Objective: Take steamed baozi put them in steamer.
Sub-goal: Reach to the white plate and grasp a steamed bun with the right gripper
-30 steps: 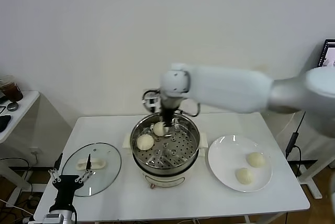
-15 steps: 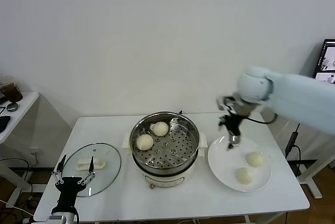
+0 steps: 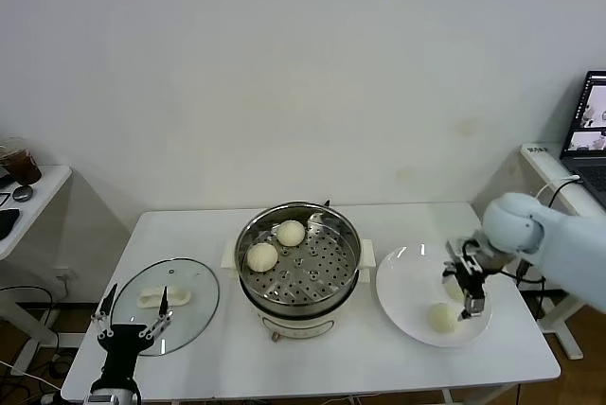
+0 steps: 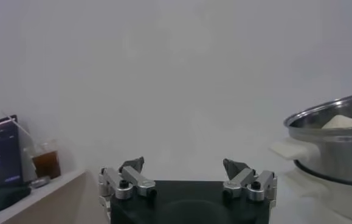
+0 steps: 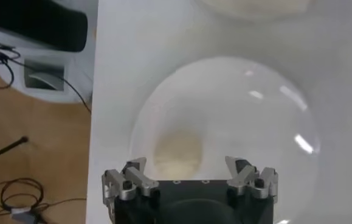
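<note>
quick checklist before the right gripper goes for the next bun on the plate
1. Right gripper open: ok, its fingers stand apart over the flat white plate.
2. Bun to grasp: ok, a pale cream round bun lies on the plate near the gripper; a second one is mostly hidden behind the gripper in the head view.
3. Bun centred between the fingers: cannot tell, the right wrist view shows one bun but does not settle how it lines up with them.
4. Room in the round shiny steel steamer: ok, two buns sit at one side of the perforated tray.
5. Steamer uncovered: ok, the round glass lid lies on the table.
6. Left gripper out of the way: ok, open near the lid.
</note>
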Controlling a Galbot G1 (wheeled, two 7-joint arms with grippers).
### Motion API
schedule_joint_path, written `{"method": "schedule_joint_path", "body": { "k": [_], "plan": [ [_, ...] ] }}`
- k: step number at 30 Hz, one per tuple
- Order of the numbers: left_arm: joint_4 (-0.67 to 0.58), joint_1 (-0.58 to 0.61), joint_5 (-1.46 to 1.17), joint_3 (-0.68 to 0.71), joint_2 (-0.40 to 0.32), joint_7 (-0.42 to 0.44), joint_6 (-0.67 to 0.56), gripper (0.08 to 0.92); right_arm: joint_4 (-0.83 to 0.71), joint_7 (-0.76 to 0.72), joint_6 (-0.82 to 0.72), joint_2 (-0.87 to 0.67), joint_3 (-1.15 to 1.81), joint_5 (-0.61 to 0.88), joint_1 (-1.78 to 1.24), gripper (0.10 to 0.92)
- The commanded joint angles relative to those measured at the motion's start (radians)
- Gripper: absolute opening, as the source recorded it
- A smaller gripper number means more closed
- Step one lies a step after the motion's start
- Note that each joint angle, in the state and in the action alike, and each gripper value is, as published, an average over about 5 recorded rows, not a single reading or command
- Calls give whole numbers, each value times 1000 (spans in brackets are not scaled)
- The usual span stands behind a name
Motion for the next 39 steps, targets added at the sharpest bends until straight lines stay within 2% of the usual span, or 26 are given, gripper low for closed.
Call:
{"method": "schedule_joint_path", "body": {
  "k": [1, 13, 22, 29, 36, 39],
  "plan": [
    [-4, 8, 5, -7, -1, 1, -1, 823, -39, 66, 40, -11, 216, -143, -302, 823],
    [-6, 18, 14, -17, -9, 0, -10, 823, -126, 138, 59, 103, 274, -169, -354, 823],
    [-3, 17, 17, -17, -11, -2, -10, 823, -146, 139, 49, 139, 273, -182, -353, 814],
    [0, 14, 17, -17, -10, -2, -10, 823, -140, 113, 36, 133, 268, -177, -337, 710],
    [0, 6, 17, -14, -8, -1, -7, 823, -129, 90, 37, 114, 221, -139, -253, 548],
    [0, 4, 17, -11, -9, -1, -7, 823, -125, 79, 38, 112, 198, -123, -216, 529]
  ]
}}
